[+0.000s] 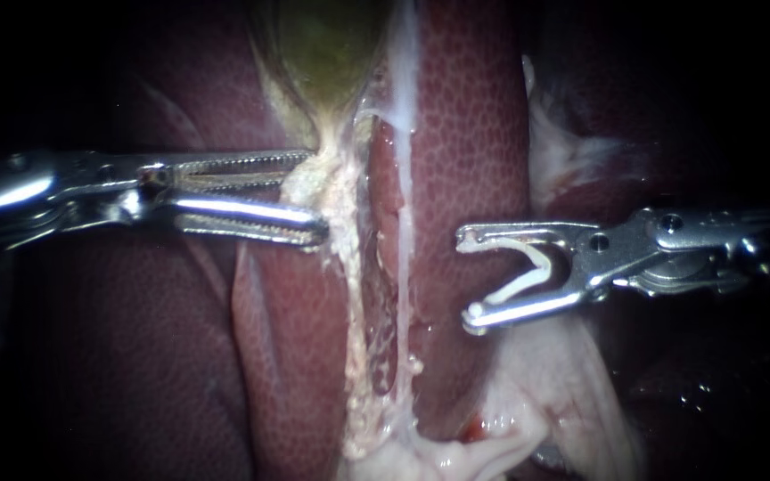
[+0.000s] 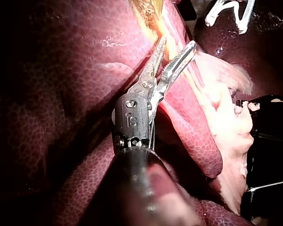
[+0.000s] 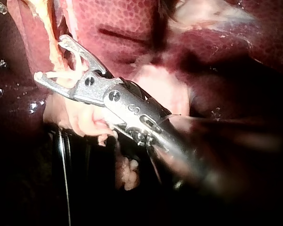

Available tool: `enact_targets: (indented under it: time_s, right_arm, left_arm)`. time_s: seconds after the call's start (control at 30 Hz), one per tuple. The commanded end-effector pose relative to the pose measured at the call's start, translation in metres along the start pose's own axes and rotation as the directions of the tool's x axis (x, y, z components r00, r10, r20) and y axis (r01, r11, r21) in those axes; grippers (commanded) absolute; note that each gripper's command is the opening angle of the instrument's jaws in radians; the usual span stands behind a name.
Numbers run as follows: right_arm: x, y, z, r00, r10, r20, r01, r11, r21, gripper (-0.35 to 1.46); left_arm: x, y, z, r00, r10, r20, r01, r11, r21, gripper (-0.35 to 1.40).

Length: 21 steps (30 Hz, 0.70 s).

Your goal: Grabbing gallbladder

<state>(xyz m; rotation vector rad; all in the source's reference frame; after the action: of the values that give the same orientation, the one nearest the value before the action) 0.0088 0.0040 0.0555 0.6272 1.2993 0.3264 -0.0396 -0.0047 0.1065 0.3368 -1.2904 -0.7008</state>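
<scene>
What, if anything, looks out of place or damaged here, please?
Nothing looks spilled. The pale tissue below the gallbladder looks ragged, and the right instrument holds a white clip in its jaws, on no tube.

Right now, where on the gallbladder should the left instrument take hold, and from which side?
Probably the pale narrow neck just below the green gallbladder, approached from the endoscope view's left. The left instrument has open jaws either side of it. The body looks too broad, while the neck tapers thin. The right instrument, holding a clip, is apart.
</scene>
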Motion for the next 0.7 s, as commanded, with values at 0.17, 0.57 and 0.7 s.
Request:
enact_targets:
  time_s: [0.17, 0.57, 0.7]
  right_arm:
    - [0.0000, 0.0000, 0.0000, 1.000, 0.000, 0.000, 0.000, 1.000, -0.001, 0.60]
    - [0.0000, 0.0000, 0.0000, 1.000, 0.000, 0.000, 0.000, 1.000, 0.000, 0.60]
    - [0.0000, 0.0000, 0.0000, 1.000, 0.000, 0.000, 0.000, 1.000, 0.000, 0.60]
  left_arm:
    - [0.0006, 0.0004, 0.0000, 1.0000, 0.000, -0.009, 0.000, 1.000, -0.010, -0.35]
    - [0.0011, 0.0006, -0.0005, 0.9990, 0.001, -0.045, -0.002, 1.000, -0.009, -0.35]
    - [0.0010, 0.0006, -0.0008, 0.9990, 0.001, -0.045, -0.001, 1.000, -0.009, -0.35]
